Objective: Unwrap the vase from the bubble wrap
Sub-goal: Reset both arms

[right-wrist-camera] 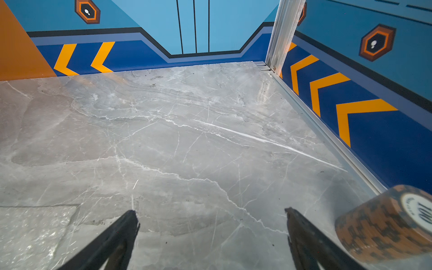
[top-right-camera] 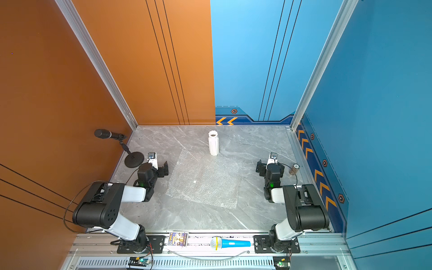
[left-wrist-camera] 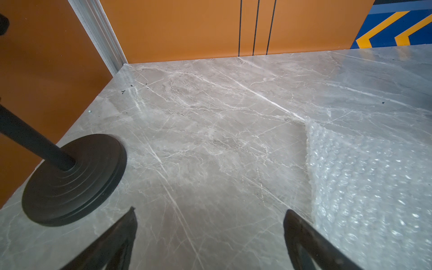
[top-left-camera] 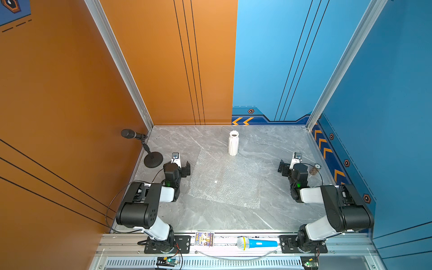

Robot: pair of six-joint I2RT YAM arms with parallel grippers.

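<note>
The left gripper [left-wrist-camera: 210, 210] is seen with its jaws spread wide and nothing between them, only bare table [left-wrist-camera: 210, 140] beneath. It is held low at the left side, between the round foot of a microphone stand [left-wrist-camera: 72, 177] and the left edge of the bubble wrap [left-wrist-camera: 374, 187], which is not touched. The right gripper [right-wrist-camera: 210, 210] is likewise fully parted and empty. It is held at the right side, with a brown roll [right-wrist-camera: 385, 224] just beside it and a corner of the wrap near its inner side.

Both arms are kept folded back and well apart. This is judged to be a resting pose that leaves the middle of the table free.

Between them the bubble wrap [top-left-camera: 225, 180] is spread flat as a single open sheet, turned slightly askew to the table edges. Nothing is enclosed in it, so the unwrapping is judged to be complete.

The vase [top-left-camera: 233, 143] is found bare at the far edge of the sheet, near the middle of the table's far half. Whether its foot rests on the wrap's edge or just past it cannot be told. It is stood upright, its long axis vertical. Its scalloped mouth is pointed upward and its base is set on the table.
</note>
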